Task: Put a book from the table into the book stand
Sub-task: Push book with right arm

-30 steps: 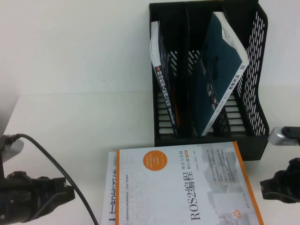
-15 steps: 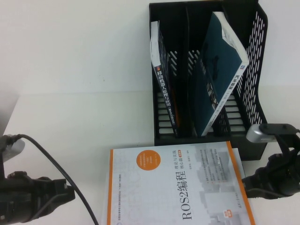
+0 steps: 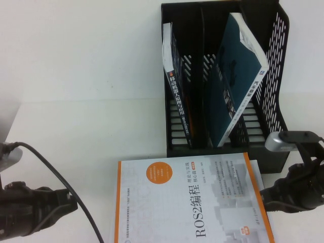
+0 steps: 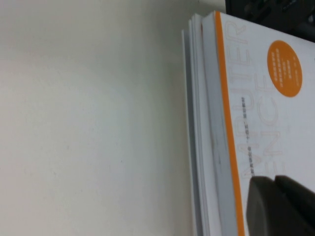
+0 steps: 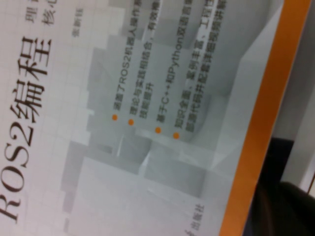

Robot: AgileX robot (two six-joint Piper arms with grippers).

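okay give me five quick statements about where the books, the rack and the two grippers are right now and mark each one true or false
1. The ROS2 book lies flat on the table in front of the book stand. True.
2. The book stand is empty. False: a dark teal book leans in one slot and a second book stands in the leftmost slot.
3. The right gripper is at the ROS2 book's right edge. True; it is shut.
4. The left gripper is lifting the ROS2 book by its orange spine. False: it sits shut to the book's left, holding nothing.
5. The ROS2 book rests directly on the table. False: the left wrist view shows another book beneath it.
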